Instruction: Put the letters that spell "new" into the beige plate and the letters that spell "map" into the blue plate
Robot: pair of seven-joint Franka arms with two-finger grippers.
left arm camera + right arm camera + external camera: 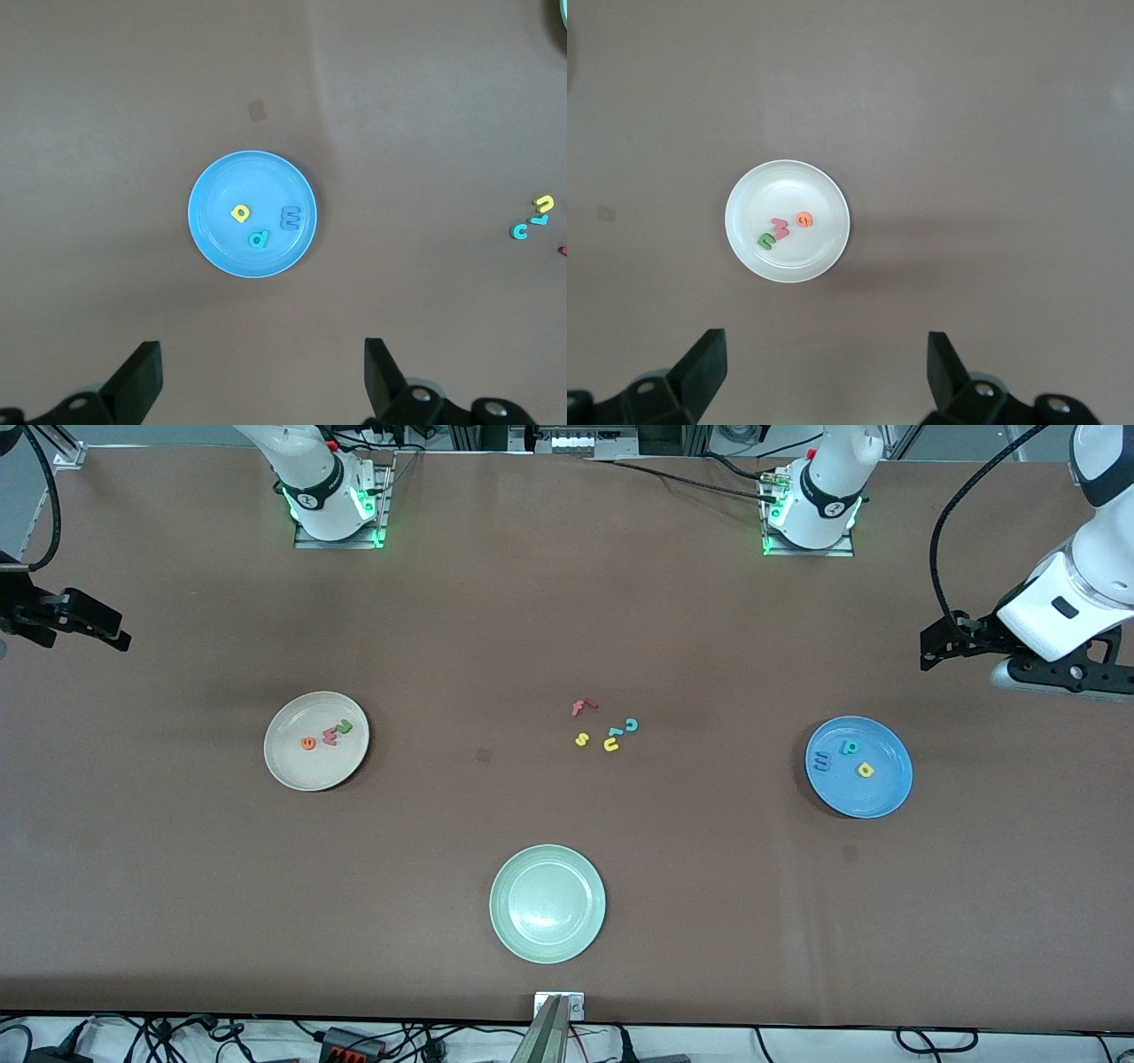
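Brown tabletop (567, 602).

Round cream-beige plate (288, 766), toward the right arm's end: holds green foam n (343, 727), pinkish-red foam w (330, 735) and orange foam e (308, 743).

Round bright blue plate (877, 797), toward the left arm's end: holds blue foam m (821, 761), teal foam p (850, 747) and yellow foam a (865, 770).

Round pale green plate (509, 921): nearest the front camera.

Loose foam letters between the plates: red f (582, 707), yellow s (581, 739), yellow u (611, 745), teal c (632, 725).

Left gripper (261, 376): raised over bare tabletop beside the blue plate, jaws spread wide, holding nothing.

Right gripper (824, 372): raised beside the beige plate, jaws spread wide, holding nothing.
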